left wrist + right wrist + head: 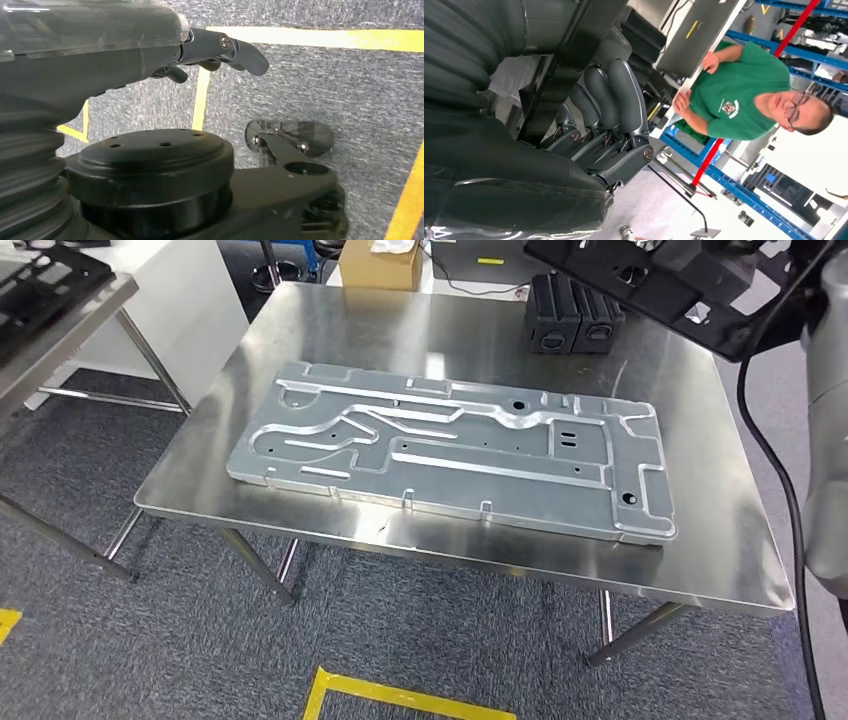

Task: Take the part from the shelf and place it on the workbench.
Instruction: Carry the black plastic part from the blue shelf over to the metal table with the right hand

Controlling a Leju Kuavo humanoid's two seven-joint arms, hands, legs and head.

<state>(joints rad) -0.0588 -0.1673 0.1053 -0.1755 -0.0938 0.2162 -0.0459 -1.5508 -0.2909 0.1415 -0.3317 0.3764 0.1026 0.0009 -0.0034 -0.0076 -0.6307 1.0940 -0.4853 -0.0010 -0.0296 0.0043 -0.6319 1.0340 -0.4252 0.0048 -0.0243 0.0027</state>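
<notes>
Right hand [599,130] has its fingers wrapped around the edge of a black part [640,280], held high over the far right corner of the bench [480,340]; the part's flat dark frame juts into the head view from the upper right. Left hand [210,52] hangs by the robot's side above the carpet, fingers partly curled, nothing in it. The step in hand looks like the carry and set-down. To do it well, I'd bring the part down level and slowly, and let go only once it rests flat. The difficulty is room: a long grey metal plate [450,445] lies across most of the bench, and two black boxes [575,315] stand at the far edge just below the held part. Bare steel remains along the near edge and at the right end, so the right end seems the safer landing. A black cable [775,455] trails down by the right arm and could snag. A person in a green shirt [734,95] sits beyond the bench. Cardboard box [380,265] sits behind the bench.
</notes>
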